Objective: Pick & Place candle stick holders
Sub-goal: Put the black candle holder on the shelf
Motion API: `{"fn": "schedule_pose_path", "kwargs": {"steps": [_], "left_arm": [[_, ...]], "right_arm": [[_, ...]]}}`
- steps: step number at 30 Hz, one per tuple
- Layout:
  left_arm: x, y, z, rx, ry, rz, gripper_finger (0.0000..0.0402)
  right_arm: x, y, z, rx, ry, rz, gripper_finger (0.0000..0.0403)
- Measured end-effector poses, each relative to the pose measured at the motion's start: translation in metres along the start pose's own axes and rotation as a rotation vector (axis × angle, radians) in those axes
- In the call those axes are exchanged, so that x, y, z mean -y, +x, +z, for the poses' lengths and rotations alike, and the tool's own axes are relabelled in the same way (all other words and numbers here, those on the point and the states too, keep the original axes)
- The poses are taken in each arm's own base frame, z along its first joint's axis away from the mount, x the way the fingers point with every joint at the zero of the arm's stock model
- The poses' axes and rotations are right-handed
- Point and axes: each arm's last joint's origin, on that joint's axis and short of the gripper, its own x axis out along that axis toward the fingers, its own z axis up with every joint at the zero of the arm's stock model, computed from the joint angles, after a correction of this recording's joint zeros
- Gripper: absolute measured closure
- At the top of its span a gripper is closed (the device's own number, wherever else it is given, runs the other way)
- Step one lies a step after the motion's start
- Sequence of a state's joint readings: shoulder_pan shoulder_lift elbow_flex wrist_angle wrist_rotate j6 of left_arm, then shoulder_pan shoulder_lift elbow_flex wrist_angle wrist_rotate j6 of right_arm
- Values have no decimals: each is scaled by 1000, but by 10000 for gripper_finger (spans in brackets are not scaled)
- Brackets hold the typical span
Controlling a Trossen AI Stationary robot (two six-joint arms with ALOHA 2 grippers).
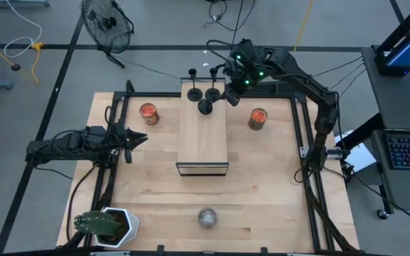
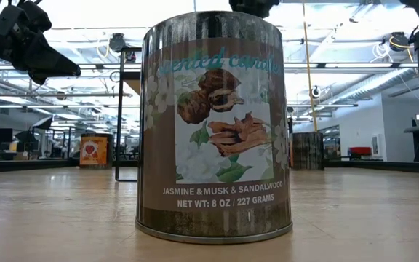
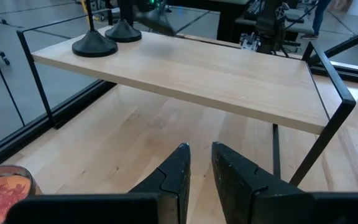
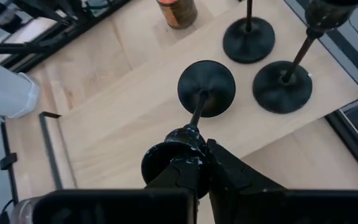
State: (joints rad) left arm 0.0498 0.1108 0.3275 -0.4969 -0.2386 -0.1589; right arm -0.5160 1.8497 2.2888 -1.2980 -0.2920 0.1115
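Two candle stick holders [image 4: 248, 38] already stood on the small wooden shelf [image 1: 202, 135]. The right tool [image 4: 199, 163] was shut on the third holder [image 4: 206, 88] there (nearly done). The left tool [image 3: 199, 171] waited, almost shut and empty, over the desk [image 1: 262, 192].

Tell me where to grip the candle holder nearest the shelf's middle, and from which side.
Grip the candle holder at its top cup, coming from above: the thin stem leans, with a wide disc base at its foot. The right gripper is shut there already. The other two stand close by.

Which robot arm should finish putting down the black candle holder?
The right one. The right gripper already pinches the third holder on the wooden shelf. The left gripper waits off to the side.
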Motion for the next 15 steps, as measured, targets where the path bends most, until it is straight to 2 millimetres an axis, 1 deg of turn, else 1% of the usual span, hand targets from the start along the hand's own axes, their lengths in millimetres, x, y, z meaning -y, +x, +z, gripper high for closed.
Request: {"fn": "schedule_pose_path", "kwargs": {"steps": [9,15], "left_arm": [[0,0,0,0,-1,0,330],[0,0,0,0,-1,0,330]], "right_arm": [[6,10,1,-31,-15,-8,395],[5,7,1,-22,-21,-5,395]]}}
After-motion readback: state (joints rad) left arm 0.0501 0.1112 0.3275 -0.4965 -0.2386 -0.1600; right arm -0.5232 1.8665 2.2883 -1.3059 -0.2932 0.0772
